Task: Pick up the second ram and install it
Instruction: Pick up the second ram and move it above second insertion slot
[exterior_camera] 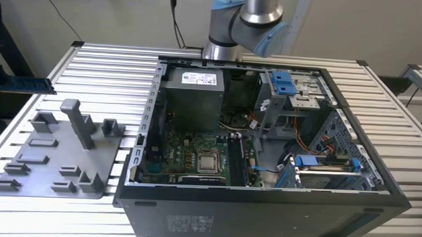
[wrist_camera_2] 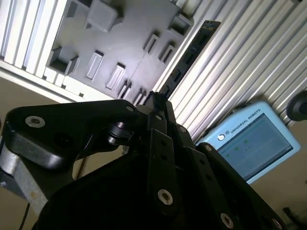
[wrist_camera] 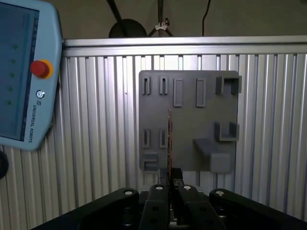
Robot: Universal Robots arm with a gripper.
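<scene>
The second ram [wrist_camera_2: 194, 50] is pictured clamped part-way along its length between the closed fingers of the pincer [wrist_camera: 169, 178], projecting on both sides of the fingertips, with a grey holder plate [wrist_camera: 192, 120] lying beyond its far tip. The stick is judged to be light, stiff and fragile, best gripped on its flat faces, clear of the contacts. The gripped part is hidden by the pincer's links, and the contact edge cannot be made out.

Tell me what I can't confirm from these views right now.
1. Exterior view: the second ram is cut off by the left edge.
2. Exterior view: latches of the memory slots on the motherboard are too small and shadowed.
3. First wrist view: the ram stands edge-on, faces hidden.
4. Second wrist view: the fingers cover its gripped part.
</scene>
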